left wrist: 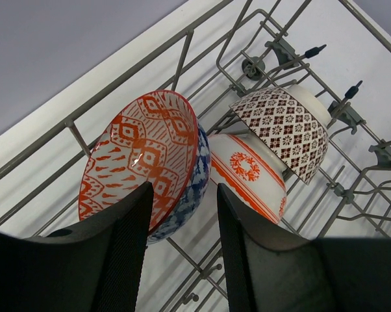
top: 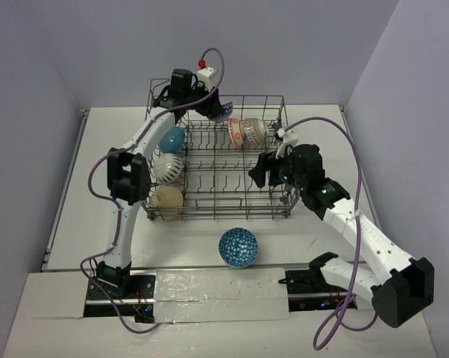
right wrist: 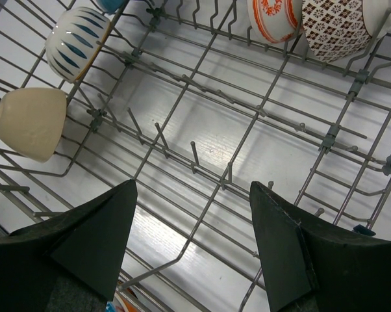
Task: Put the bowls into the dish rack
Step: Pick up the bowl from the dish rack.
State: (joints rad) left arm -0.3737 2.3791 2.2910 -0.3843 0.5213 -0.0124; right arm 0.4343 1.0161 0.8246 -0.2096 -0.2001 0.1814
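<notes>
The white table [top: 75, 186] carries everything, with both arms bolted at its near edge. The dish rack [top: 209, 215], a big grey wire basket with rows of upright tines, sits in the middle of it.

The left arm [top: 127, 175] reaches along the rack's left side to the far left corner. The right arm [top: 359, 224] comes in from the right (its elbow hangs off the near right corner of the table).

A blue patterned bowl [top: 238, 247] rests upright on the table just in front of the rack, outside it. Down the rack's left side stand three bowls on edge: a cream bowl [top: 167, 200] nearest, a blue-striped white bowl [top: 167, 168] in the middle, and a teal bowl [top: 171, 139] farthest. At the far side, an orange-banded bowl [top: 238, 133] and a brown lattice bowl [top: 256, 130] lean together. Just left of them an orange-and-blue bowl [left wrist: 147, 153] stands on edge against the far rail.

The left gripper [left wrist: 185, 195] is released. Its jaws are parted around that bowl's upper edge, and a clear gap shows between the bowl and one finger. The right gripper [right wrist: 193, 184] hangs spread wide over bare tines at the rack's right side, holding nothing.
</notes>
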